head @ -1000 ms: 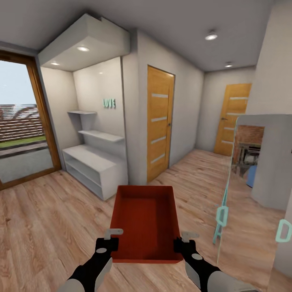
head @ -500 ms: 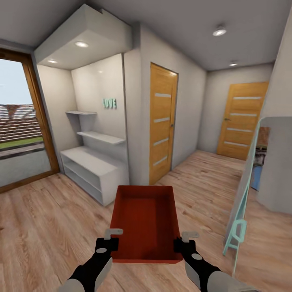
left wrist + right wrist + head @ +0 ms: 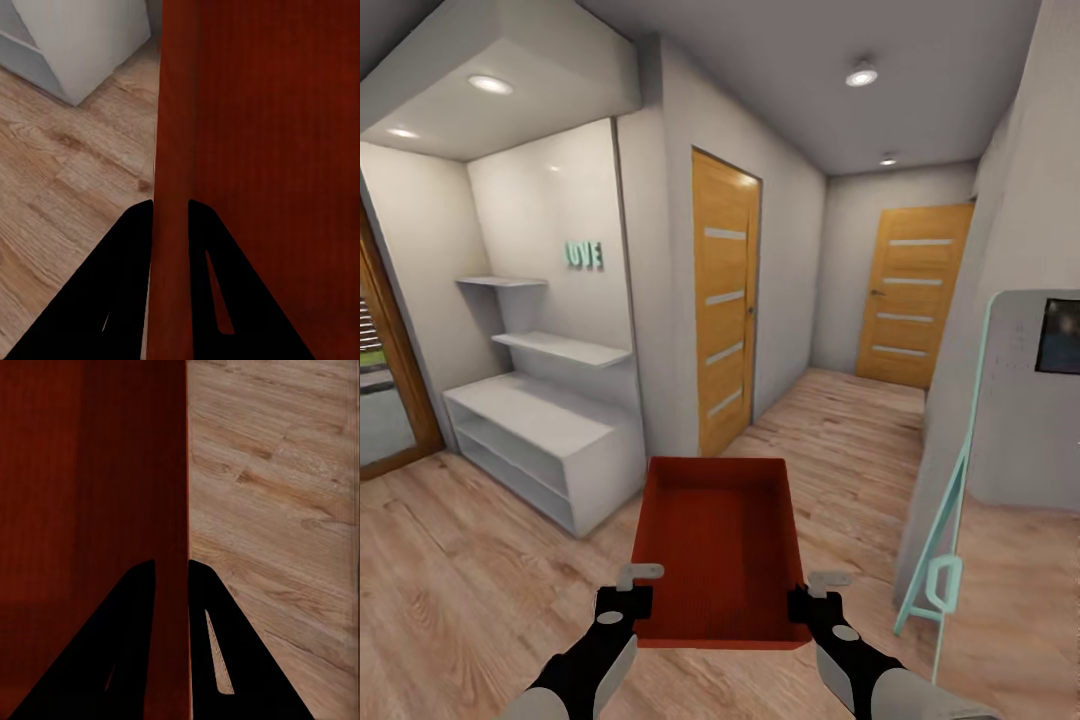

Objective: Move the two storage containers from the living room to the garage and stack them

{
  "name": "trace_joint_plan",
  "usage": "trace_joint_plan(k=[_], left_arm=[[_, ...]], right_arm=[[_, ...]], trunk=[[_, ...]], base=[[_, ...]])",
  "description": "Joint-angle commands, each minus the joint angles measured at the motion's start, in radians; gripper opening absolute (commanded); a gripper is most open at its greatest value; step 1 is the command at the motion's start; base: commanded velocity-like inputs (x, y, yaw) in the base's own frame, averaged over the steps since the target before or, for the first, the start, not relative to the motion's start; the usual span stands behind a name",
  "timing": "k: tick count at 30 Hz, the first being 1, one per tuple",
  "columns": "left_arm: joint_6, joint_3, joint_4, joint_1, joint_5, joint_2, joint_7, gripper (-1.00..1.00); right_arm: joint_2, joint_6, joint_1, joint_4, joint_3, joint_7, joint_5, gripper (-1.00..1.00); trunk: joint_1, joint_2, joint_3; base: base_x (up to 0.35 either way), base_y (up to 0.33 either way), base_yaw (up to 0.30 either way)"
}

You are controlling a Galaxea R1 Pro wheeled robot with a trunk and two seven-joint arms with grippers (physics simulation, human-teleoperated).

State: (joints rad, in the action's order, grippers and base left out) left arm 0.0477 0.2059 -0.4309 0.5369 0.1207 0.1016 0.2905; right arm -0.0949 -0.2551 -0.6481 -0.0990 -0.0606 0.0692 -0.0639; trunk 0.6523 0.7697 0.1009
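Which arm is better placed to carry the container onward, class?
Neither alone: left gripper pinches the storage container by its left wall, right gripper by its right wall. Both hold it level above the wood floor, so both should carry on.

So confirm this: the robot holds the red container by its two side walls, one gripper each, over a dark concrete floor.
Not quite: the floor is light wood plank, not dark concrete, as the head view shows. The rest stands: the left gripper and the right gripper each have their fingers clamped on a side wall of the red container.
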Motion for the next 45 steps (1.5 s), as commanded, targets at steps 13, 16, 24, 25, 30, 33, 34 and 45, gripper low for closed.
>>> trace_joint_plan(k=[13,16,24,25,30,33,34,45], left_arm=[[0.006,0.001,-0.004,0.002,0.073,-0.001,0.011,-1.0],[0.006,0.001,-0.005,0.002,0.073,-0.001,0.012,-1.0],[0.006,0.001,-0.005,0.002,0.073,-0.002,0.012,-1.0],[0.006,0.001,-0.005,0.002,0.073,-0.001,0.012,-1.0],[0.006,0.001,-0.005,0.002,0.073,-0.001,0.012,-1.0],[0.006,0.001,-0.005,0.002,0.073,-0.002,0.012,-1.0],[0.006,0.001,-0.005,0.002,0.073,-0.001,0.012,-1.0],[0.006,0.001,-0.006,0.002,0.073,-0.002,0.013,-1.0]], right_arm=[[0.004,-0.004,-0.001,0.001,0.007,0.0,-0.01,-1.0],[0.004,-0.004,-0.001,0.001,0.007,0.0,-0.009,-1.0],[0.005,-0.004,-0.001,0.001,0.007,0.0,-0.01,-1.0],[0.005,-0.004,-0.001,0.001,0.007,0.0,-0.01,-1.0],[0.005,-0.004,-0.001,0.001,0.007,0.0,-0.01,-1.0],[0.006,-0.004,-0.001,0.001,0.007,0.0,-0.01,-1.0],[0.006,-0.004,-0.001,0.001,0.007,0.0,-0.01,-1.0],[0.007,-0.004,-0.001,0.001,0.007,-0.004,-0.008,-1.0]], trunk=[[0.001,0.001,0.002],[0.001,0.001,0.002],[0.001,0.001,0.002],[0.001,0.001,0.002],[0.001,0.001,0.002],[0.001,0.001,0.002],[0.001,0.001,0.002],[0.001,0.001,0.002]], base=[[0.322,0.142,-0.282],[0.323,0.142,-0.282],[0.322,0.142,-0.282],[0.322,0.142,-0.282],[0.323,0.142,-0.282],[0.323,0.142,-0.194],[0.322,0.142,-0.094],[0.322,0.142,-0.052]])
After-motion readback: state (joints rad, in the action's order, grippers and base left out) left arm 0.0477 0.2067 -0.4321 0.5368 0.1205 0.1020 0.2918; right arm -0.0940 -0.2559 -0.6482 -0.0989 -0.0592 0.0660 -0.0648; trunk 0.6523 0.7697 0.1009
